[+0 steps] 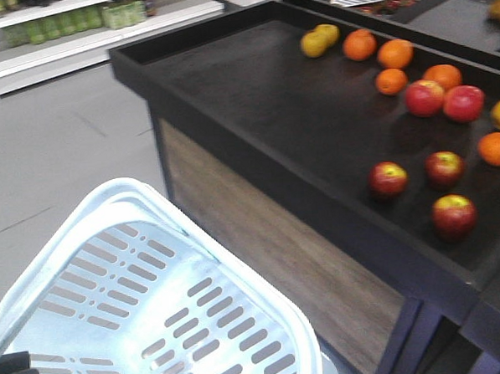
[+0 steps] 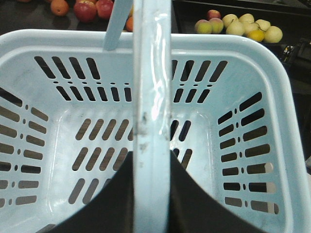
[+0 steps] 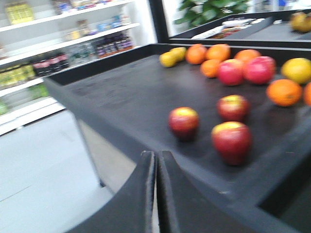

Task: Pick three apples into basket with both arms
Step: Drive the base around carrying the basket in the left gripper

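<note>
Three dark red apples lie near the front right of the black display table: one (image 1: 388, 180) (image 3: 184, 122) on the left, one (image 1: 443, 168) (image 3: 233, 107) behind, one (image 1: 454, 216) (image 3: 232, 141) nearest the edge. The pale blue basket (image 1: 108, 194) (image 2: 243, 145) hangs low on the left, off the table, with nothing inside. My left gripper (image 2: 151, 155) is shut on its hoop handle (image 2: 151, 73). In the right wrist view my right gripper (image 3: 156, 154) is shut on nothing, in front of the table's edge and short of the apples.
The table (image 1: 254, 111) has a raised rim. Oranges (image 1: 394, 54), two brighter red apples (image 1: 442, 100) and yellow fruit (image 1: 319, 39) lie further back. Pale fruit (image 2: 238, 26) fills a neighbouring bin. Shelves of bottles (image 1: 73, 20) stand across the grey floor (image 1: 55, 155).
</note>
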